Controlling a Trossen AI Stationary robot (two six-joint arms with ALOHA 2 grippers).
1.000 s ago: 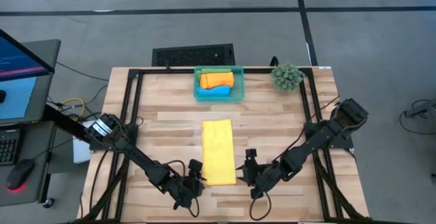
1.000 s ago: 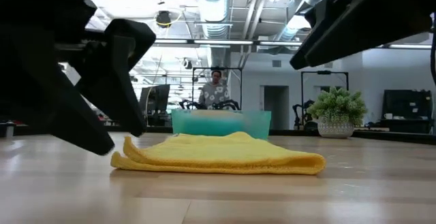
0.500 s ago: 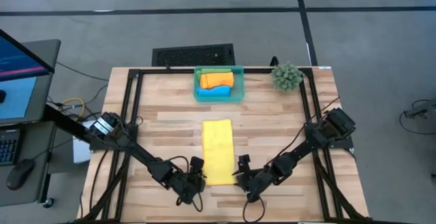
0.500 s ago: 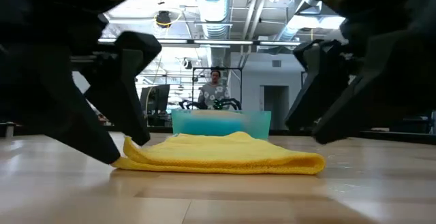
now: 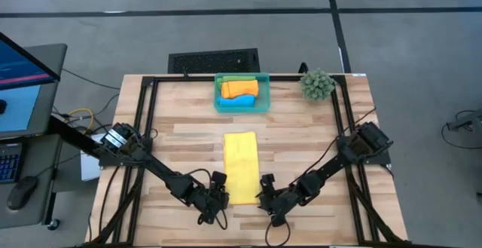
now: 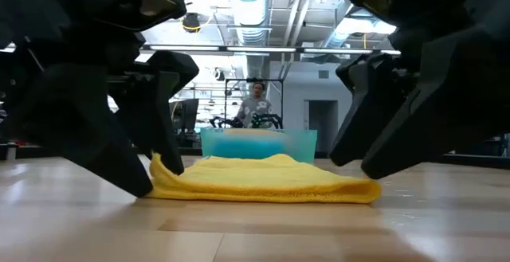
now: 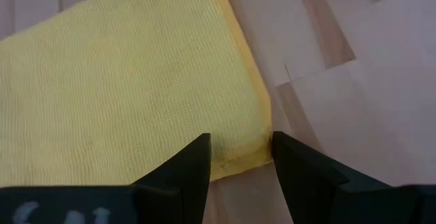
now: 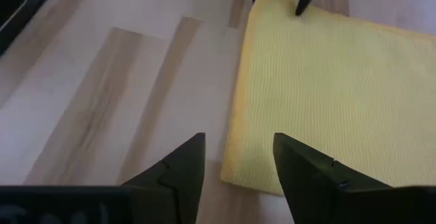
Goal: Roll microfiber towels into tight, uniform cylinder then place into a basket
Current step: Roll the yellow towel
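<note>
Left hand point(image 5: 219, 195): fingers apart, straddling the near left corner of the yellow towel point(image 5: 241, 168), not clamped.
Yellow towel: flat mid-tabletop point(image 5: 301, 135), long axis pointing toward the basket point(image 5: 242, 102).
Right hand point(image 5: 265, 196): fingers parted, at the towel's near right corner.
Basket: held rolled orange towel point(image 5: 239, 89), blue and green.
Plant ball point(image 5: 317, 84): far right corner.

Wooden table point(image 5: 188, 139), pale butcher-block planks, black frame rails along its sides. Spiky green plant ball point(image 5: 317, 84) at the table's 1 o'clock corner; in the low view it sits in a pale pot point(image 6: 394, 150). Black floor vent point(image 5: 214, 60) just beyond the 12 o'clock edge. Monitor point(image 5: 22, 61) and mouse point(image 5: 22, 193) at 9 o'clock. Person point(image 6: 255, 103) in the room behind.
</note>
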